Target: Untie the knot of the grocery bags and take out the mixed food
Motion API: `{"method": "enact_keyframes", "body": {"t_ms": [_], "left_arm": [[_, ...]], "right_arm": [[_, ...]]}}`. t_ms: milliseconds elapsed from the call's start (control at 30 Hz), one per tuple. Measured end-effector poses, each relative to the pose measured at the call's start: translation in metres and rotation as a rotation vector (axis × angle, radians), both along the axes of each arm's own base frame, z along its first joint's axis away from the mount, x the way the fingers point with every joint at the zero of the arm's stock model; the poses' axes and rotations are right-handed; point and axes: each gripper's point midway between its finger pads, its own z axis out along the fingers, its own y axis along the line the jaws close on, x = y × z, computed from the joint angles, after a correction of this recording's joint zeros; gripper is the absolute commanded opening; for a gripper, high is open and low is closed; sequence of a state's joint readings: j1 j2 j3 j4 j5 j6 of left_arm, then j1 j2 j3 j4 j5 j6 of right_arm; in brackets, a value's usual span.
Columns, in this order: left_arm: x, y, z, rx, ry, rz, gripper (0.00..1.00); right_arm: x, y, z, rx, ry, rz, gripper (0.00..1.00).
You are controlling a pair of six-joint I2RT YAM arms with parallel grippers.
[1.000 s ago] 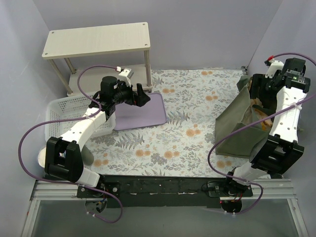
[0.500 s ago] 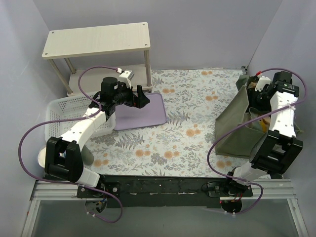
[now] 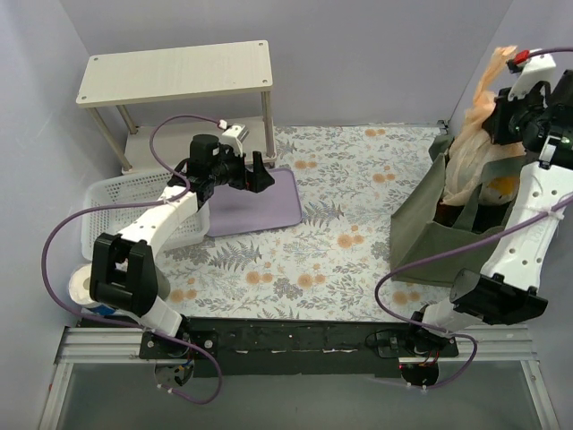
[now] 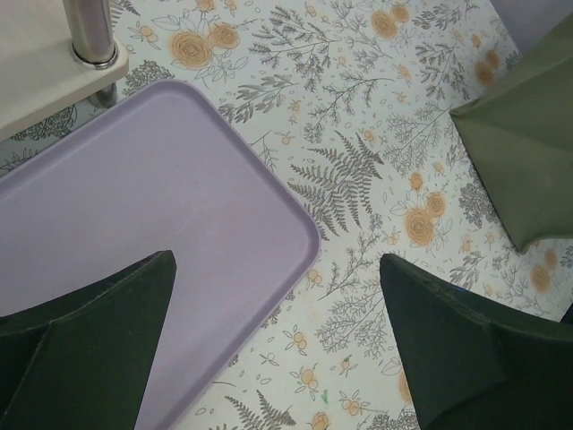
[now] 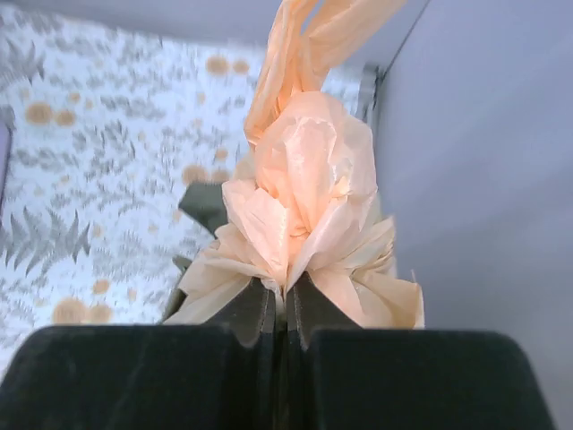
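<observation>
The peach-orange grocery bag [image 3: 473, 152] hangs partly lifted above the olive tote [image 3: 430, 224] at the right. My right gripper [image 3: 503, 118] is shut on the gathered plastic at the bag's top. In the right wrist view the crinkled bag [image 5: 304, 179] bunches just past the closed gripper [image 5: 285, 287], and its twisted handles [image 5: 309, 36] stick out beyond. I cannot pick out the knot itself. The mixed food is hidden. My left gripper [image 3: 261, 175] hovers open over the lilac tray [image 3: 260, 208], nothing between its fingers [image 4: 98, 331].
A white basket [image 3: 107, 210] sits at the left edge and a wooden shelf [image 3: 175, 72] stands at the back left. The tray's corner [image 4: 134, 197] and the tote's edge [image 4: 528, 161] show in the left wrist view. The side wall is close behind the right arm.
My right gripper went from open to shut on the bag's top inside the tote, then rose, pulling the bag up. The left arm shifted slightly, its gripper still open over the tray.
</observation>
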State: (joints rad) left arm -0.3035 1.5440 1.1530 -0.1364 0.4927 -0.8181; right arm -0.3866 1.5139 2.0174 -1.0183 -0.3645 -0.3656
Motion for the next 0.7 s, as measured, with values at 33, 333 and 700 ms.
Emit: {"method": "enact_keyframes", "body": {"t_ms": [33, 333, 700], "left_arm": [[0.001, -0.001, 0.001, -0.001, -0.003, -0.002, 0.98], [0.012, -0.005, 0.019, -0.01, -0.044, -0.014, 0.98], [0.008, 0.01, 0.019, 0.059, -0.039, 0.036, 0.98]], "right_arm": [[-0.001, 0.003, 0.02, -0.017, -0.063, 0.012, 0.01], [-0.02, 0.069, 0.173, -0.197, -0.6, 0.209, 0.01], [-0.001, 0.217, 0.196, -0.122, -0.779, 0.579, 0.01]]}}
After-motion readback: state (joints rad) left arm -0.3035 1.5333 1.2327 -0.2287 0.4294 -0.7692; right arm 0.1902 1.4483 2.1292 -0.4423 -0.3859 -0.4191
